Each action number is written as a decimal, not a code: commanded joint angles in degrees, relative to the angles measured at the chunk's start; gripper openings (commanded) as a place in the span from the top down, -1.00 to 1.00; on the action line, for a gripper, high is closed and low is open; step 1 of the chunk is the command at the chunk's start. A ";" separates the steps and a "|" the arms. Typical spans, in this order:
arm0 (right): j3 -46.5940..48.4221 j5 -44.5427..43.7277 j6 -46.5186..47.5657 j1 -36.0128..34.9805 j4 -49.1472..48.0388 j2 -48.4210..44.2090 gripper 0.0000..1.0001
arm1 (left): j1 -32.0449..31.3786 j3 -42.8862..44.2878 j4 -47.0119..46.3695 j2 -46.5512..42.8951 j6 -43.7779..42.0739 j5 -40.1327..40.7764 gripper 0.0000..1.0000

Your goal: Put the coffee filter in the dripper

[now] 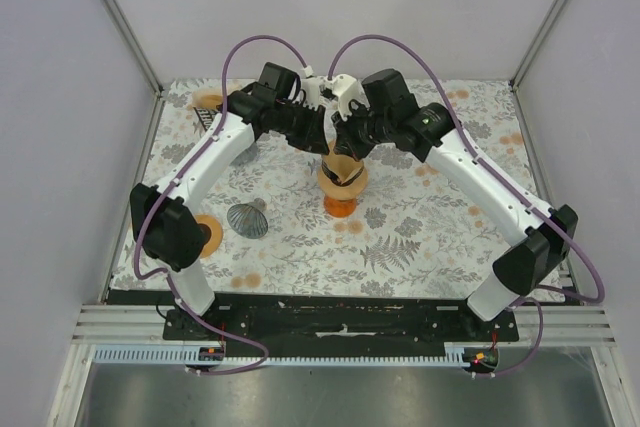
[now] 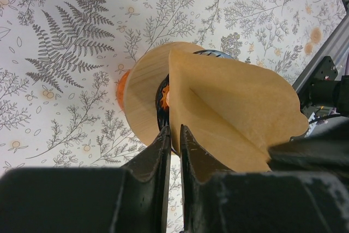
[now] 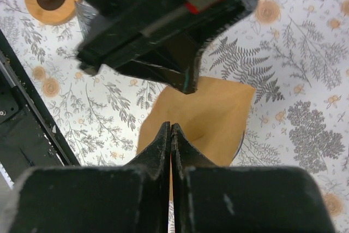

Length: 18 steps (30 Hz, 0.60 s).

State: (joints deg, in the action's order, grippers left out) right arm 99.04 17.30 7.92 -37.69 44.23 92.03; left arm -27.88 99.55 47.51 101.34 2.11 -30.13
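Top external: both arms meet over the dripper (image 1: 342, 203), which stands mid-table on the floral cloth (image 1: 420, 237). The filter (image 1: 343, 169) sits at the dripper's mouth, not seated.

Left wrist: the filter (image 2: 234, 113) is part-opened and tilted, with its lower part at the dripper's wooden collar (image 2: 143, 96) and the rest leaning off to one side above it. The left gripper (image 2: 173, 135) is narrow, and the filter's edge runs into the gap. It looks pinched, though a dark slit shows between the jaws.

Right wrist: the right gripper (image 3: 170, 129) is fully closed, tips in front of the filter above the dripper. I cannot tell whether any paper is caught between them. The other arm's wrist is close above.

A wire cone (image 1: 247, 219) and a wood disc (image 1: 207, 235) lie left of the dripper, well apart from it.

Risks:
- Letting go now could let the filter spring or tip off the dripper, since it leans and is not pushed down.
- Pushing with closed tips could crease or tear the paper, or jam it crooked.
- A side pull from the pinch could drag or topple the dripper.
- The two wrists are crowded over the dripper, so a clash is likely if either swings.
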 commanded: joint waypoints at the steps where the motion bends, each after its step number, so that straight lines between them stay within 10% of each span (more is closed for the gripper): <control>1: -1.13 -0.59 -3.09 1.22 -2.48 2.27 1.00 | -0.25 0.03 -1.10 -1.76 -0.53 0.07 0.66; 6: -1.22 -4.99 -1.86 1.04 1.03 6.05 1.00 | -0.16 1.00 -1.01 -1.94 -0.53 0.60 0.62; 18: 0.18 -10.53 0.60 -1.07 4.38 10.36 1.00 | 3.35 10.31 5.05 -1.93 -2.73 -1.77 -0.27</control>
State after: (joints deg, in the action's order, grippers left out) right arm 98.74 9.52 7.35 -38.24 44.75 99.63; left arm -26.33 104.49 54.24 101.67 1.19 -28.95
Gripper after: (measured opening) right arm 0.006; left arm 0.581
